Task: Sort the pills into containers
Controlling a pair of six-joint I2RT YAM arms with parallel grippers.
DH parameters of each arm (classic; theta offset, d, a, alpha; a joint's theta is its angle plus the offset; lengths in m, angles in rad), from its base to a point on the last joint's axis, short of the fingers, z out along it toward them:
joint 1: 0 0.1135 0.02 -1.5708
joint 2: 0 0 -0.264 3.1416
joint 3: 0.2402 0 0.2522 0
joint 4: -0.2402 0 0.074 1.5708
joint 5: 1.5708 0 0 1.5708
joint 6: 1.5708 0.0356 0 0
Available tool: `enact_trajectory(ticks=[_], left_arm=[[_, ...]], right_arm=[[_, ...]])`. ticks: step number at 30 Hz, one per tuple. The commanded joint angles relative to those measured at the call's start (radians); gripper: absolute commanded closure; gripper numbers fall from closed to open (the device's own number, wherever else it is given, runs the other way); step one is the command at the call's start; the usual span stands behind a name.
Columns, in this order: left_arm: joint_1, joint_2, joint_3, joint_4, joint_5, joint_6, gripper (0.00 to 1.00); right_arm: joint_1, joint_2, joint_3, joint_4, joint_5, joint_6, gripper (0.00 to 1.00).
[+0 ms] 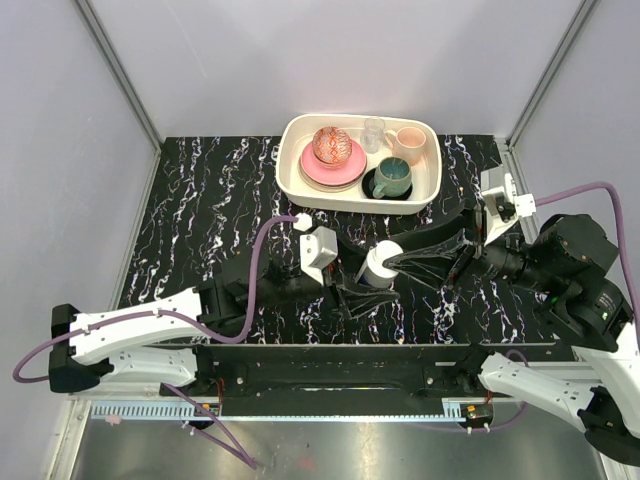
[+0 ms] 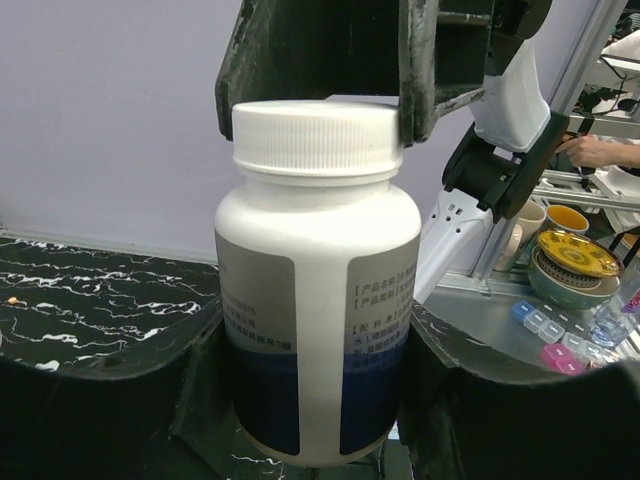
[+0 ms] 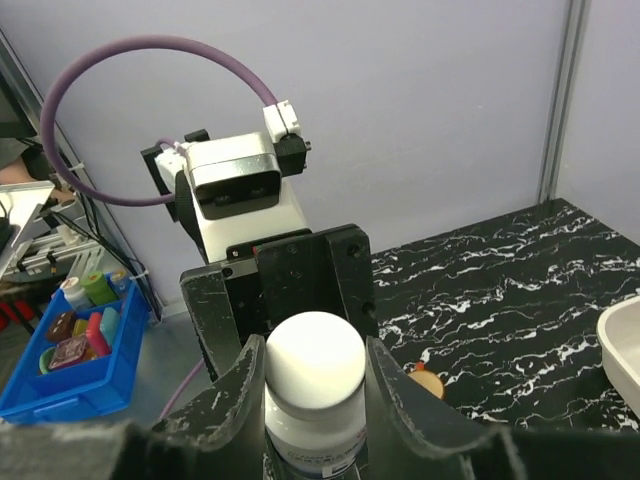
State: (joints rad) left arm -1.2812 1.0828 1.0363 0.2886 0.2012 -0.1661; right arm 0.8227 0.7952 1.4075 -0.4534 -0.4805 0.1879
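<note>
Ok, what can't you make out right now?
Bottle contents: opaque walls, cap on, every view.
Orange thing: right wrist view, mostly behind the right tool's finger; cup or not, unclear.
Orange speck: left wrist view, too small to call a pill.
Sorting containers: top view, arms cover the table around the bottle.

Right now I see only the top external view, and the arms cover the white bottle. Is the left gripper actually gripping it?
Observer: Yes; the left wrist view shows the left gripper closed around the lower body of the white bottle.
Operator: Is its cap off?
Observer: No, the white cap is on, and the right wrist view shows the right gripper with its fingers clamped on either side of it.
Operator: Anything hidden behind them?
Observer: A small round orange cup, partly hidden by a finger, stands on the table just beyond.
</note>
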Motion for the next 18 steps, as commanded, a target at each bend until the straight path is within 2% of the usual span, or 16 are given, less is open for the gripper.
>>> enact_trajectory(ticks=[1,3,4,5,9,13,16,17,18], left_arm=[[-0.003,-0.011,0.027,0.005,-0.125,0.011,1.0],[-0.003,-0.011,0.037,-0.038,-0.231,0.03,1.0],[-0.003,-0.011,0.041,-0.066,-0.34,0.04,1.0],[-0.003,-0.012,0.038,-0.074,-0.402,0.054,1.0],[-0.003,0.011,0.028,-0.068,-0.717,0.118,1.0],[-0.003,0.068,0.057,-0.022,-0.927,0.224,1.0],[-0.003,0.094,0.08,-0.016,-0.932,0.249,1.0],[-0.003,0.094,0.08,-0.017,-0.913,0.247,1.0],[-0.003,0.088,0.073,-0.02,-0.872,0.243,1.0]], right_arm=[[0.001,0.022,-0.004,0.004,0.029,-0.004,0.86],[0.001,0.042,0.011,-0.011,0.124,0.01,0.87],[0.001,0.055,0.019,-0.016,0.17,0.021,0.87],[0.001,0.065,0.031,-0.018,0.268,0.033,0.88],[0.001,0.14,0.06,-0.021,0.488,0.099,0.92],[0.0,0.208,0.093,-0.041,0.655,0.137,0.92],[0.001,0.23,0.11,-0.001,0.656,0.134,0.58],[0.001,0.217,0.104,0.021,0.593,0.11,0.42],[0.001,0.205,0.096,0.044,0.556,0.096,0.38]])
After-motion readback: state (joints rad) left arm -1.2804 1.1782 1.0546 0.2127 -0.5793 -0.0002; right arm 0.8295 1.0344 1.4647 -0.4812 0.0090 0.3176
